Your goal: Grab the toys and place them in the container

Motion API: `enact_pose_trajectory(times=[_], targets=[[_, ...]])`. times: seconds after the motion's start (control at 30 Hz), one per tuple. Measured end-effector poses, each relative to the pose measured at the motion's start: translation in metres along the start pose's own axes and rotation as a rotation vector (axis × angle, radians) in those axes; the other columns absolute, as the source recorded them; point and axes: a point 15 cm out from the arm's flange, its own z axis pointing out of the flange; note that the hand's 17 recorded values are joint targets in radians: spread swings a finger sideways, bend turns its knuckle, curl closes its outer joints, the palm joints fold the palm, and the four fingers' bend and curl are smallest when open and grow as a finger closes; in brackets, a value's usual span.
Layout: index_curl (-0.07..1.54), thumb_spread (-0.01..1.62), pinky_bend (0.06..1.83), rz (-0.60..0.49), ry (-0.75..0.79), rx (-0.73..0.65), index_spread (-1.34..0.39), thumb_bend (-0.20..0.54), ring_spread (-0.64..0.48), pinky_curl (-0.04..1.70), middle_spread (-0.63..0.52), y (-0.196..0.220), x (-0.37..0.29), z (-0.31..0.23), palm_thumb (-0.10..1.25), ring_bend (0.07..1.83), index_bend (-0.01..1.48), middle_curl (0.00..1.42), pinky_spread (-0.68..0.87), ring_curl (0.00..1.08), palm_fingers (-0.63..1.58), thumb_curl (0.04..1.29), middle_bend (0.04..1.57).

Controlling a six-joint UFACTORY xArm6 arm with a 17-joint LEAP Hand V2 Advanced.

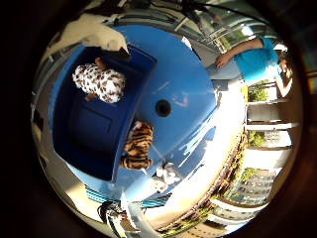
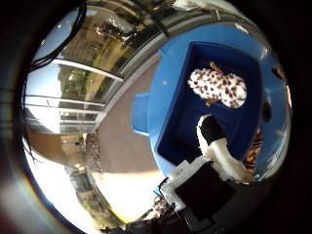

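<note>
A deep blue container [image 1: 84, 131] stands on a round blue table [image 1: 190, 89]. A white plush toy with brown spots [image 1: 99, 82] lies inside it, near one corner. A tiger-striped plush toy [image 1: 137, 147] rests on the tabletop, right beside the container. A small white toy [image 1: 166, 177] lies on the tabletop beside the tiger. My right hand [image 2: 214, 163] hovers above the container, holding nothing. One white and black finger [image 2: 210, 136] reaches out straight over the container's edge.
A dark round hole [image 1: 162, 107] sits in the middle of the tabletop. A small blue tab [image 2: 140, 114] juts from the table's edge. Paved ground [image 2: 122, 146] and railings [image 2: 73, 102] surround the table.
</note>
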Motion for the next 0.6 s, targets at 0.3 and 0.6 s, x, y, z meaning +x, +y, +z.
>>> enact_pose_trajectory(times=[0.3,0.6], targets=[[0.2,1.08,0.85,0.033,0.001,-0.16,-0.29,-0.031,0.3,0.32,0.11,0.117,0.068,-0.083,0.68,0.48,0.2,0.36,0.48,0.3,0.0,0.51,0.17],[0.22,1.11,0.86,0.063,0.013,-0.308,-0.24,-0.026,0.29,0.29,0.11,0.245,0.153,-0.036,0.69,0.49,0.16,0.33,0.48,0.31,0.06,0.48,0.17]])
